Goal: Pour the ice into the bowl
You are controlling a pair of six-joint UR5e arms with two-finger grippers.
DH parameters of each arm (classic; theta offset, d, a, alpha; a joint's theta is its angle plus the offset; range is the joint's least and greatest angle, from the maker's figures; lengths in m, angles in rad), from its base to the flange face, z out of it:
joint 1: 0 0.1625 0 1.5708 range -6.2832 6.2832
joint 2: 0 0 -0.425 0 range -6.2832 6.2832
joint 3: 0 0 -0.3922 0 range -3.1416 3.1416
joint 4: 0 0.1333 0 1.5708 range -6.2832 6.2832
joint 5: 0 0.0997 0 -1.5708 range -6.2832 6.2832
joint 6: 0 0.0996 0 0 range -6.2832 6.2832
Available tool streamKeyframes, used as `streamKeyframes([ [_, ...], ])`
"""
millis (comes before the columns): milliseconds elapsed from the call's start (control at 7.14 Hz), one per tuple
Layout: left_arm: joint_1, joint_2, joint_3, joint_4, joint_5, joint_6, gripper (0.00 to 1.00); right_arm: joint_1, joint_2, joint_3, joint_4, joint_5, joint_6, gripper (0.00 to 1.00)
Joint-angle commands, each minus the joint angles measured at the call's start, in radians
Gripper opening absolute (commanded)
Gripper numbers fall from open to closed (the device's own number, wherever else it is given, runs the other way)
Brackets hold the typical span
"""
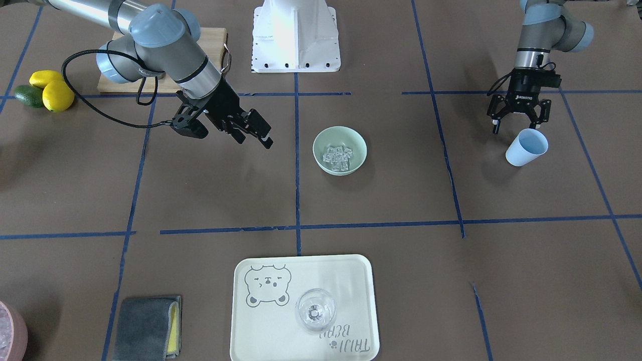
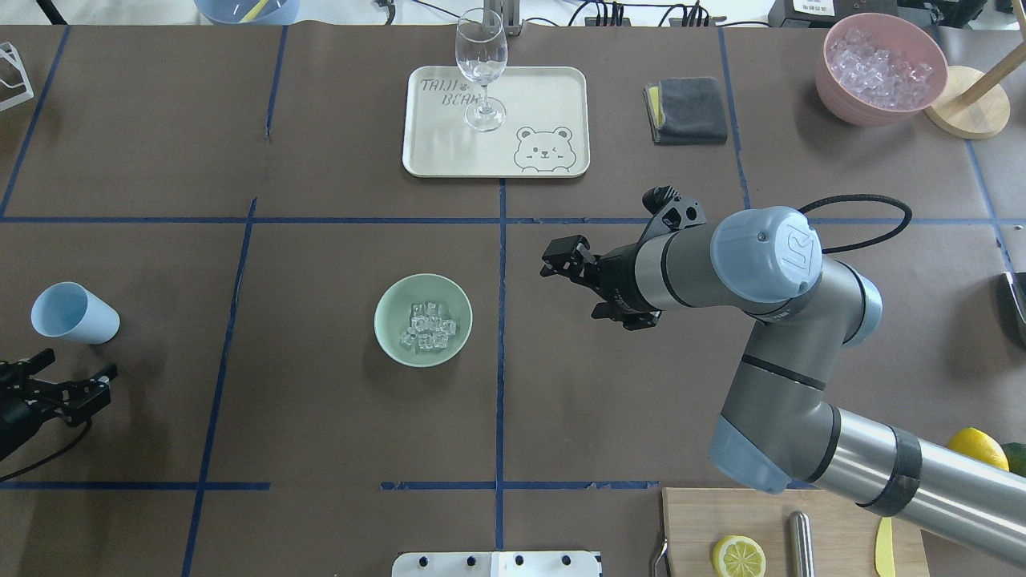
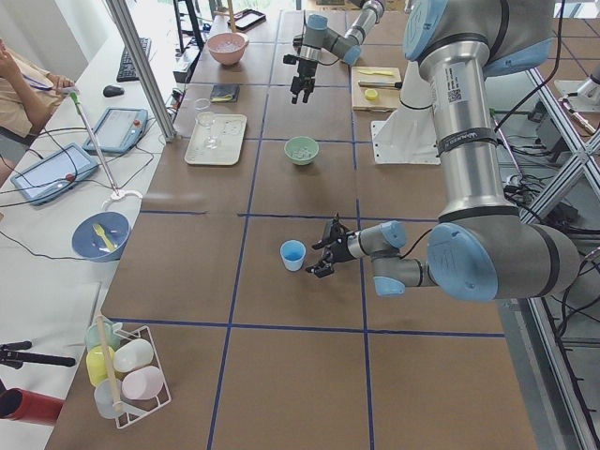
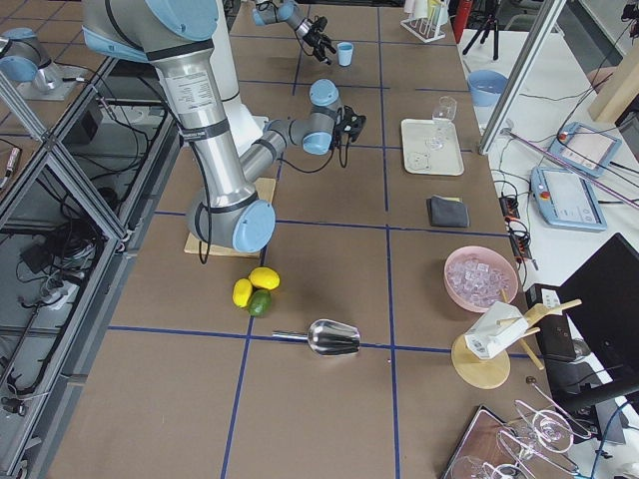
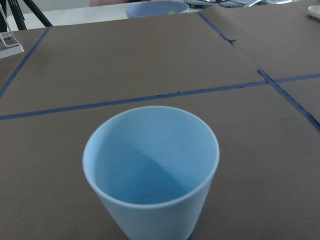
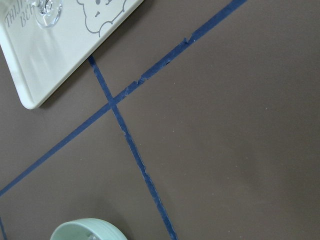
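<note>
The pale mint-green bowl (image 1: 321, 141) (image 2: 385, 317) sits at the table's middle and holds several small clear ice cubes (image 1: 339, 156) (image 2: 430, 327). The light blue cup (image 1: 526, 147) (image 2: 74, 312) stands upright and empty (image 5: 150, 170) at the robot's left. My left gripper (image 1: 516, 125) (image 2: 80, 362) is open, just behind the cup and not touching it. My right gripper (image 1: 253, 133) (image 2: 589, 288) is open and empty, tilted, hovering beside the bowl on the robot's right. The bowl's rim (image 6: 87, 227) shows at the bottom of the right wrist view.
A cream bear tray (image 2: 545, 88) (image 1: 351, 281) with a clear wine glass (image 2: 481, 64) stands at the far middle. A grey cloth (image 2: 685, 108) and a pink bowl of crushed ice (image 2: 880, 68) are far right. A cutting board (image 2: 834, 529) and lemons (image 1: 50, 90) lie near the right arm's base.
</note>
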Motion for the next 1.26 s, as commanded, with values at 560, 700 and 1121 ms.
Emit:
streamKeyframes([
  [560, -0.189, 0.178, -0.129, -0.012, -0.465, 0.373, 1.0, -0.055, 0.056, -0.005, -0.005, -0.081, 0.002, 1.0],
  [700, -0.258, 0.152, -0.114, -0.01, -0.607, 0.426, 1.0, -0.07, 0.076, -0.008, -0.014, -0.093, 0.004, 1.0],
  [1121, -0.778, -0.038, -0.063, 0.159, -1.028, 0.719, 1.0, -0.092, 0.107, -0.036, -0.021, -0.097, 0.002, 1.0],
])
